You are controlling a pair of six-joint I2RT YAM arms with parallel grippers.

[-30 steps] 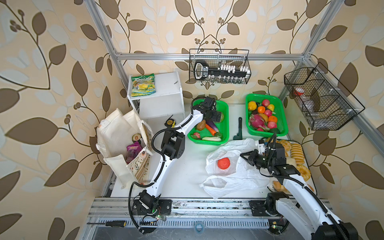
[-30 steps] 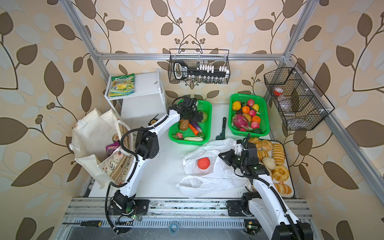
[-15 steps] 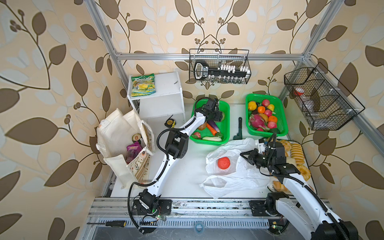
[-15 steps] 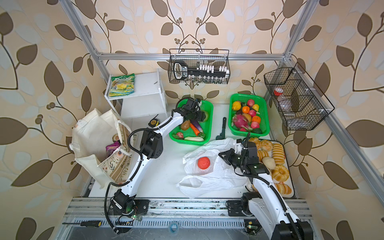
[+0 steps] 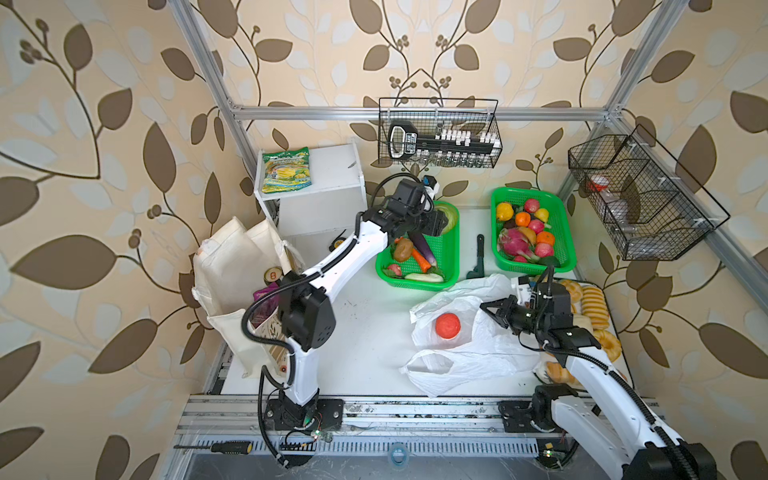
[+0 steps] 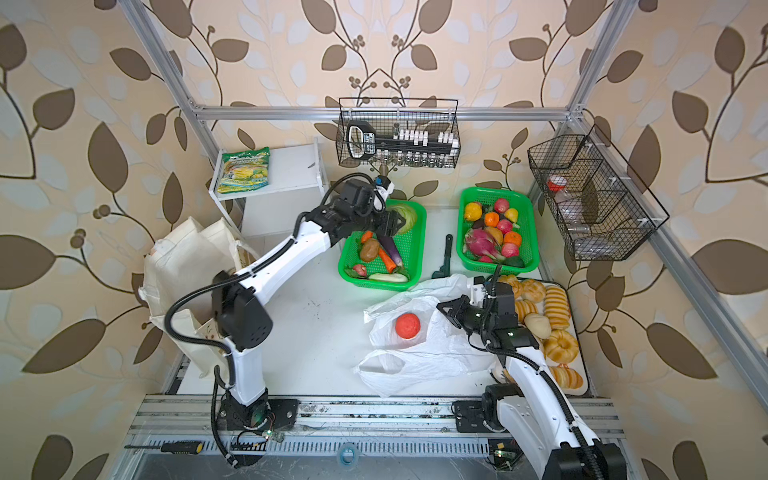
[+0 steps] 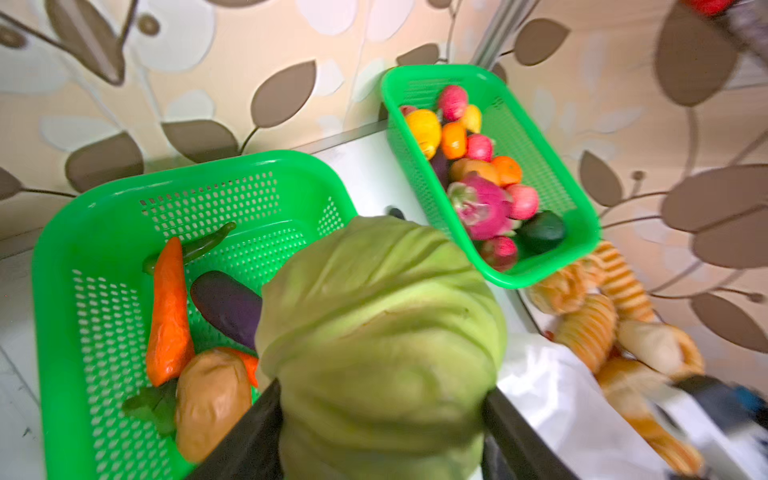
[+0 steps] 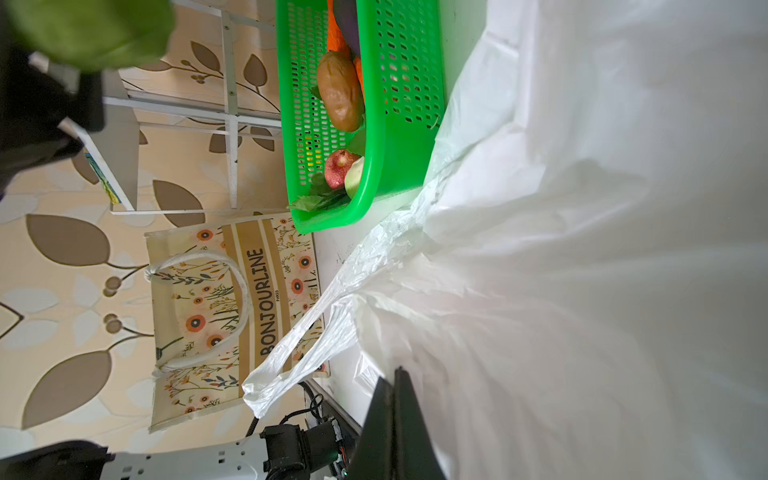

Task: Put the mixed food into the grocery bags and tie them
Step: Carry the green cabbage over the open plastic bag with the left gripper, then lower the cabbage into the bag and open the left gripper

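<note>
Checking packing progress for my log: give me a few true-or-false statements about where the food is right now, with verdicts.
1. The left gripper holds the pale green cabbage. True.
2. The red tomato lies in the green basket. False: it rests on the white plastic bag.
3. The brown potato rests on the white plastic bag. False: it lies in the green basket.
4. The yellow-green snack packet lies on top of the white shelf. True.

Your left tool (image 7: 380, 405) gripping the pale green cabbage (image 7: 382, 316), with the brown potato (image 7: 212, 403), carrot (image 7: 168, 307) and aubergine (image 7: 226, 305) lying in the nearer green basket (image 7: 83, 224).
</note>
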